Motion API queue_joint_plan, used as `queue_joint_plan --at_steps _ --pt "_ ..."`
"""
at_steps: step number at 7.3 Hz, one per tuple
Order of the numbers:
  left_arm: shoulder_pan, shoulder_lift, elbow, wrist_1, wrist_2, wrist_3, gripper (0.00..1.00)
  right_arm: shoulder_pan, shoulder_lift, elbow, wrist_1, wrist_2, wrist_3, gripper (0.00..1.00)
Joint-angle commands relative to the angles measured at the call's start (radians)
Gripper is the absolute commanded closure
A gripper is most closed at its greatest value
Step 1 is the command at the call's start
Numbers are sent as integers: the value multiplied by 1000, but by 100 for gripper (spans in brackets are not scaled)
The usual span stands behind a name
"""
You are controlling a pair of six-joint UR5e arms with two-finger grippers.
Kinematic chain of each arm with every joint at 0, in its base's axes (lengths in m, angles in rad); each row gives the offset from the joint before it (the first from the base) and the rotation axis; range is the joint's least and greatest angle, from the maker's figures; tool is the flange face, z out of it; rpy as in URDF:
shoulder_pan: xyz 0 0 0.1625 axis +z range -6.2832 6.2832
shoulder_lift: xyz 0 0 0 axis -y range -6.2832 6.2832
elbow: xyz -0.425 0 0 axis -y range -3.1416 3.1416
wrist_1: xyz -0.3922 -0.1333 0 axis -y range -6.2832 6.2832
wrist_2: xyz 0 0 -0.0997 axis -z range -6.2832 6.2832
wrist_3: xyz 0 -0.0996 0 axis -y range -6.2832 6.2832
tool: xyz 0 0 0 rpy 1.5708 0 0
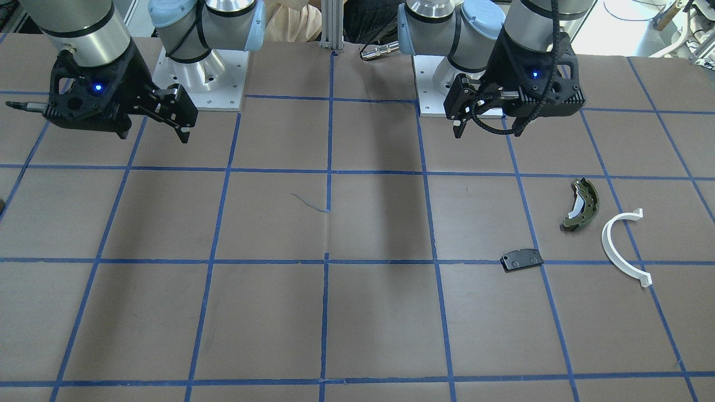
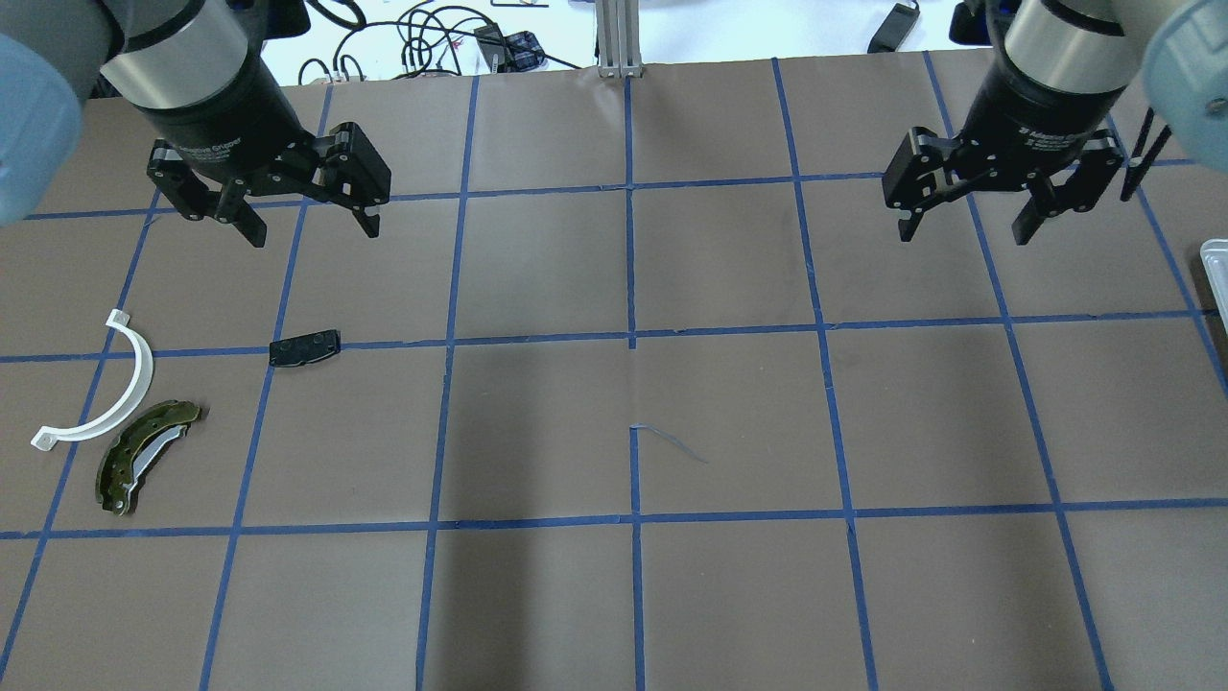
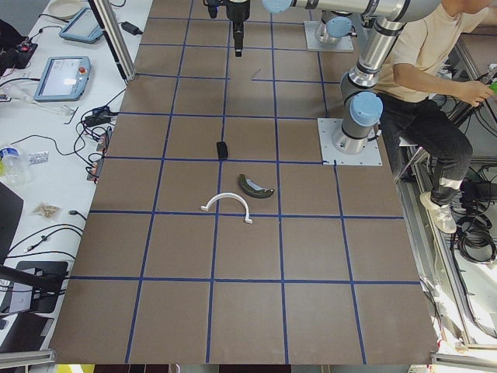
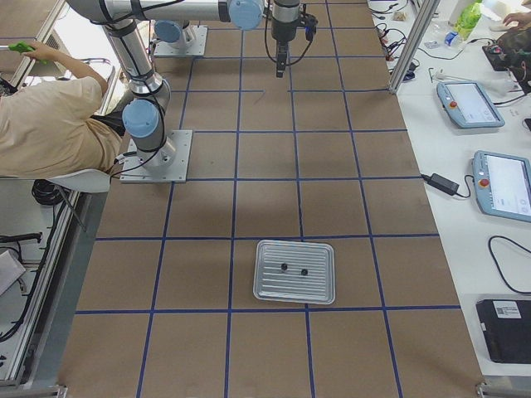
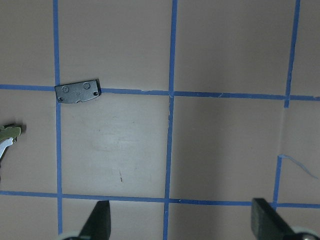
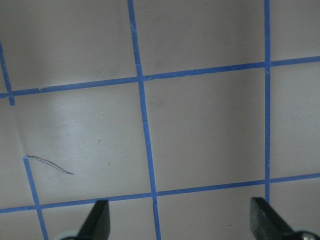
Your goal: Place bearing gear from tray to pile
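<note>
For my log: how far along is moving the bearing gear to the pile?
Done: nothing; two small dark parts lie in the tray, none by the pile. In hand: nothing; left end effector and right end effector hang open, empty. Left: the whole transfer.

Left side: black pad (image 2: 304, 347) lies flat, well apart from the green curved shoe (image 2: 144, 456) and white arc (image 2: 106, 393), with free approach from every side. Shoe and arc lie close together with a narrow gap, not touching.
Right end: tray (image 4: 274, 290) has a low rim. Its two small dark parts (image 4: 283, 267) sit apart from each other and from the walls.
Upright post (image 2: 619, 38) stands at the middle of the far edge.
</note>
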Motion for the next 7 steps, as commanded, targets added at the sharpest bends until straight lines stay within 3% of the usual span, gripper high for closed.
queue_joint_plan --at_steps 1,3,7 --pt "0 -2 1 -1 0 -1 0 -125 15 0 -10 0 -124 0" --pt "0 0 0 -1 0 -1 0 -287 46 0 -13 -14 -296 0" --pt "0 0 1 1 0 1 0 -530 199 -1 -247 -69 -651 0"
